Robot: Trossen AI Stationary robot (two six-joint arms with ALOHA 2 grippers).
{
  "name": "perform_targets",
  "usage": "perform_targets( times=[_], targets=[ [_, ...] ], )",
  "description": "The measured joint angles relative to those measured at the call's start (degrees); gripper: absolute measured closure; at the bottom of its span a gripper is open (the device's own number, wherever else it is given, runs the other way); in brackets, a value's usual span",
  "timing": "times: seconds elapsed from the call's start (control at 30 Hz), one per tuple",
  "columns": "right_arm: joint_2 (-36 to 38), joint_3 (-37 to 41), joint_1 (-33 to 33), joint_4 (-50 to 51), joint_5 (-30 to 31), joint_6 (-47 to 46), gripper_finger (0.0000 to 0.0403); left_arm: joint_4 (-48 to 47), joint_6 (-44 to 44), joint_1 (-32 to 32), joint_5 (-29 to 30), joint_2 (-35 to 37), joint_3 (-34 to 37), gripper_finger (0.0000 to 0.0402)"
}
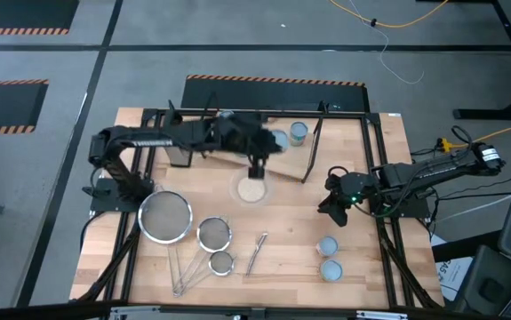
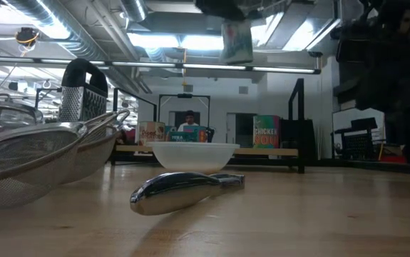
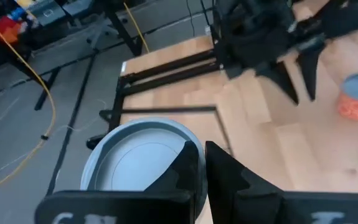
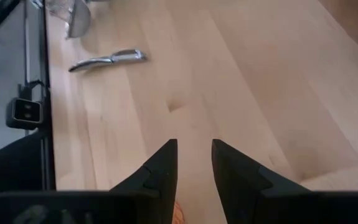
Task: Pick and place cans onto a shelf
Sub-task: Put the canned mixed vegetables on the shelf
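Biggest risk I saw: the left gripper (image 3: 200,165) was clamped on a can (image 3: 142,163) high over the shelf (image 1: 282,124), and a slightly off-centre grip could let it slip onto the bowl (image 1: 251,189) below. The right gripper (image 4: 194,163) hovered with its fingers parted, holding nothing, over the right side of the table (image 1: 282,258). Count: four cans showing (one held, one on the shelf, two near right), three strainers (image 1: 165,217), one bowl, one peeler (image 1: 257,252).

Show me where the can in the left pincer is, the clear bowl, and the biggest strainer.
Can in the left pincer (image 3: 138,163): left wrist view, on its pale blue top.
Clear bowl (image 2: 194,155): low view, on its side wall.
Biggest strainer (image 1: 165,217): high view, on its mesh centre.
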State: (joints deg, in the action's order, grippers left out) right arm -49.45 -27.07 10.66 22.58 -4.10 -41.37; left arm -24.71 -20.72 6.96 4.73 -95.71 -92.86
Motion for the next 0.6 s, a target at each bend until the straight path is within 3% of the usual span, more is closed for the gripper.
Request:
perform_targets(
  times=[0.27,0.5,0.6],
  targets=[
    [0.00,0.00,-0.05,-0.47,0.09,1.45,0.0300,-0.43,-0.91,12.61,-14.89,-1.91,-0.01,0.0394],
    [-0.03,0.00,-0.05,-0.45,0.12,1.56,0.0300,1.74,-0.93,19.22,-22.98,-7.76,0.04,0.0394],
    [-0.03,0.00,-0.05,-0.47,0.13,1.54,0.0300,4.15,-0.96,20.37,-23.87,-11.09,0.04,0.0394]
  ],
)
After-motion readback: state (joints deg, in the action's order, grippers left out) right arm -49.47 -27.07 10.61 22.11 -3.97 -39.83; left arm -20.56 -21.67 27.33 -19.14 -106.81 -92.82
